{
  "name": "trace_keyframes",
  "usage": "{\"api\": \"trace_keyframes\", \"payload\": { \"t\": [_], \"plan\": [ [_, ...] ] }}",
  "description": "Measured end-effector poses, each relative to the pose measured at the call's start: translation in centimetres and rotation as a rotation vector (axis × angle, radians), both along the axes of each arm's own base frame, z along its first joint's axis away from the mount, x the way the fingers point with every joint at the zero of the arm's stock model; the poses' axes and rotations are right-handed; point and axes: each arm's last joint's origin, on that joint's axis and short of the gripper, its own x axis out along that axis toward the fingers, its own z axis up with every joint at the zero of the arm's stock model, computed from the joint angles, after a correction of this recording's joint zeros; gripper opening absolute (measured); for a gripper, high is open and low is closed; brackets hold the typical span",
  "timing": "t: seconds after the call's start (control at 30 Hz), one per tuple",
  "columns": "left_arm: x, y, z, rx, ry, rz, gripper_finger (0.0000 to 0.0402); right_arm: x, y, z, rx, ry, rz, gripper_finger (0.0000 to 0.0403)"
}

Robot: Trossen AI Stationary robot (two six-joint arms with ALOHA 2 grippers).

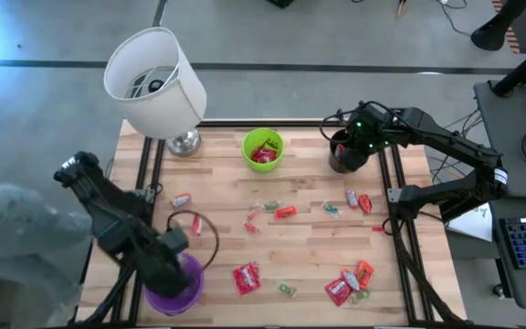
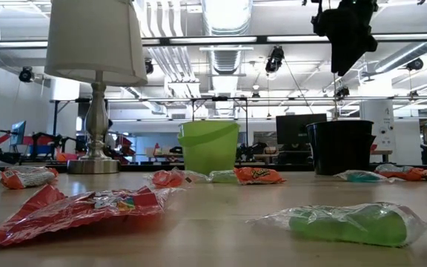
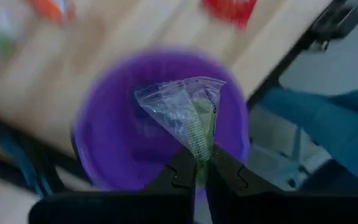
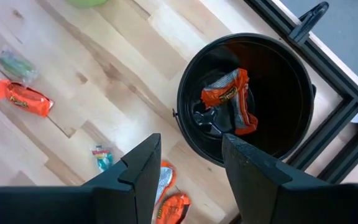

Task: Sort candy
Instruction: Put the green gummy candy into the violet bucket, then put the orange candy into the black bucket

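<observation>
My left gripper (image 3: 199, 171) hangs over the purple cup (image 3: 123, 149) at the table's near left corner (image 1: 173, 291), shut on a clear-wrapped green candy (image 3: 188, 112). My right gripper (image 4: 188, 165) stands open above the black cup (image 4: 272, 81) at the far right (image 1: 343, 153). An orange candy (image 4: 229, 99) lies inside that cup. The green cup (image 1: 263, 149) at the far middle holds red candy. Loose candy lies scattered on the table: red packets (image 1: 247, 277), orange pieces (image 1: 285, 212) and small green ones (image 1: 287, 290). My left gripper pinches one twisted end of the candy's clear wrapper (image 3: 199, 152) between its two fingers. The fingers point down from above. The candy reaches out past the fingertips, lifted clear above the purple cup's mouth.
A white-shaded lamp (image 1: 158, 82) stands at the table's far left. Black frame rails (image 1: 400, 228) run along the left and right table edges. A person's blue sleeve (image 3: 328, 124) shows beside the near left corner. More candy lies near the right front (image 1: 350, 283).
</observation>
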Motion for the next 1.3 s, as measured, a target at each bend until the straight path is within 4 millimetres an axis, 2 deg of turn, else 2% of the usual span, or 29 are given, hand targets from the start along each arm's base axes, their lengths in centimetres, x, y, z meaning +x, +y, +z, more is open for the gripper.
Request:
{"api": "trace_keyframes", "payload": {
  "t": [0.13, 0.27, 0.67, 1.03, 1.3],
  "plan": [
    [-1.0, -1.5, -0.3, -0.031, 0.041, 0.041, 0.0000, -0.1, 0.0, 0.0, -0.003, 0.012, 0.021, 0.0164],
    [-0.9, -2.6, -0.6, -0.069, 0.020, 0.032, 0.0000, -0.1, 0.0, 0.0, -0.009, 0.019, 0.042, 0.0164],
    [-0.1, -3.9, -1.9, -0.085, 0.092, 0.008, 0.0002, -0.2, 0.1, -0.1, -0.002, 0.042, 0.055, 0.0164],
    [-0.1, -3.9, -1.9, -0.090, 0.101, 0.027, 0.0081, -0.3, 0.2, -0.2, 0.005, 0.054, 0.056, 0.0164],
    [-0.1, -3.7, -2.0, -0.053, 0.084, 0.032, 0.0111, -0.4, 0.2, -0.2, 0.014, 0.056, 0.038, 0.0164]
  ]
}}
